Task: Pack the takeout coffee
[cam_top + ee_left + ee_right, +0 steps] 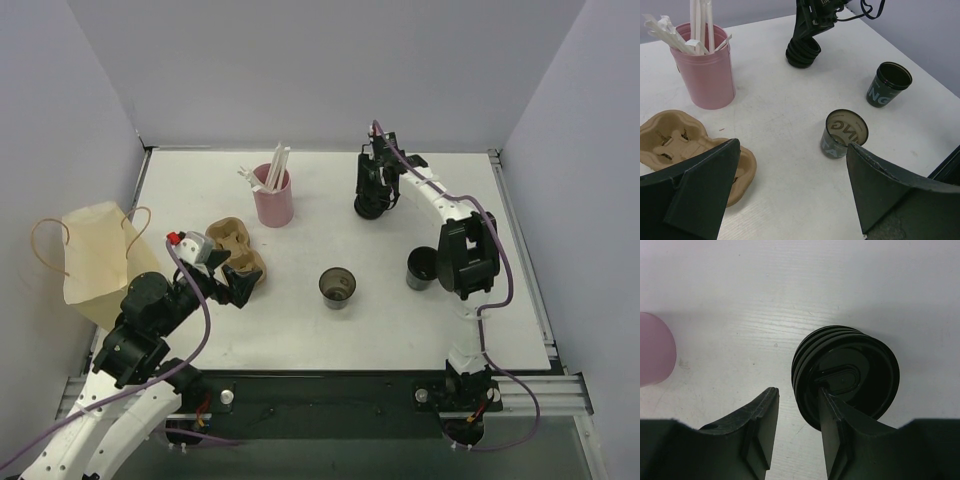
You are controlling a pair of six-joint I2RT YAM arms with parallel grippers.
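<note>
Table (400, 330) bears two cups (337, 287) (421, 268), one carrier (237, 250); left end effector (792, 146), right end effector (797, 392) apart.

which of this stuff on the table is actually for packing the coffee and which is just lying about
For the job: middle cup, right-hand cup, stack of black lids, cardboard cup carrier, paper bag.

Probably just lying about: pink holder and its straws, though they might go in too.

Readable text: you get only fragments of pale lettering.
In your left wrist view, the nearer cup (844, 134) shows "TA" low on its outer wall, and the farther cup (888, 84) shows "NG". The rest of each word curves out of sight.
</note>
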